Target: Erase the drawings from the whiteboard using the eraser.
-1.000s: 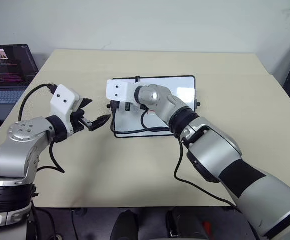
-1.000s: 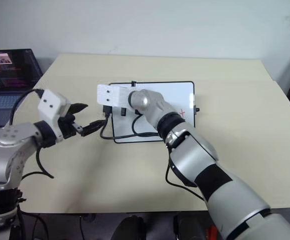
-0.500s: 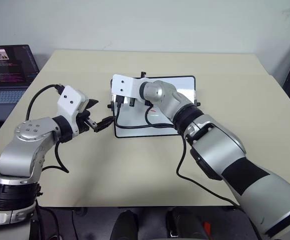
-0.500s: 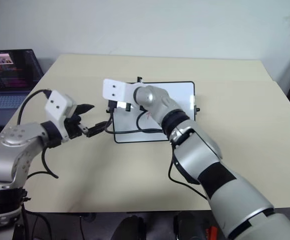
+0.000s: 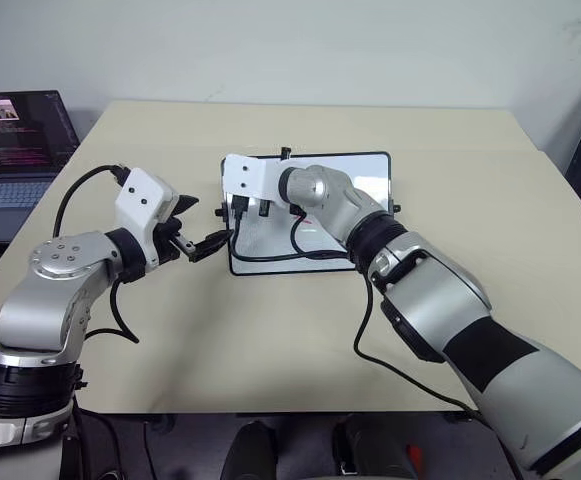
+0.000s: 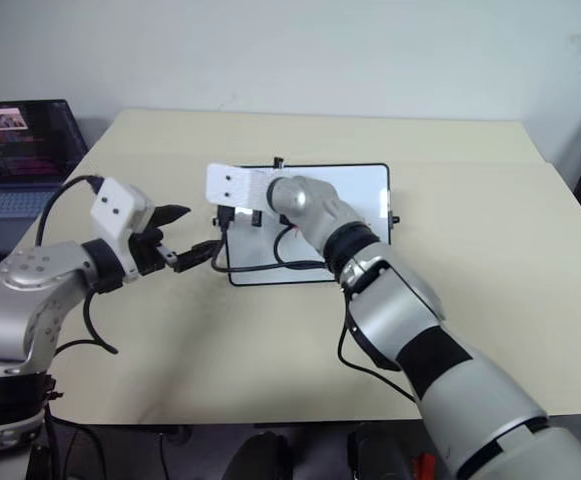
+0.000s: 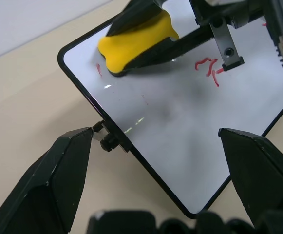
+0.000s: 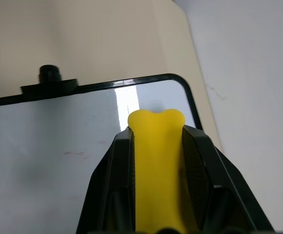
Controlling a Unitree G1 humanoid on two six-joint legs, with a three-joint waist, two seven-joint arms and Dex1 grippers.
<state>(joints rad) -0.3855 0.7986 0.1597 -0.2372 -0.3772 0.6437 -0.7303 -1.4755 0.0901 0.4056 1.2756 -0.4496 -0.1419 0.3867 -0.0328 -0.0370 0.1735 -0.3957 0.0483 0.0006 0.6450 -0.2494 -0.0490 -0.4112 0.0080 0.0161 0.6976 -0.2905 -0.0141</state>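
Observation:
The whiteboard (image 5: 365, 178) lies flat on the table, black-framed, with a side knob (image 7: 107, 143). The yellow eraser (image 7: 136, 41) rests on the board near its far left corner, and my right gripper (image 8: 157, 127) is shut on it. Red drawings (image 7: 207, 68) sit beside the eraser, with a short red stroke (image 7: 98, 69) on its other side and another mark (image 7: 265, 23) at the picture's edge. My left gripper (image 5: 198, 226) is open at the board's left edge, its fingers (image 7: 63, 165) straddling the knob. Whether they touch the board I cannot tell.
A black cable (image 5: 270, 256) from the right wrist loops over the board's near edge. An open laptop (image 5: 15, 140) stands off the beige table's (image 5: 470, 220) far left corner. A wall runs behind the table.
My right gripper with the eraser has stayed almost still near the board's far left corner. The left gripper has stayed almost still at the board's left edge.

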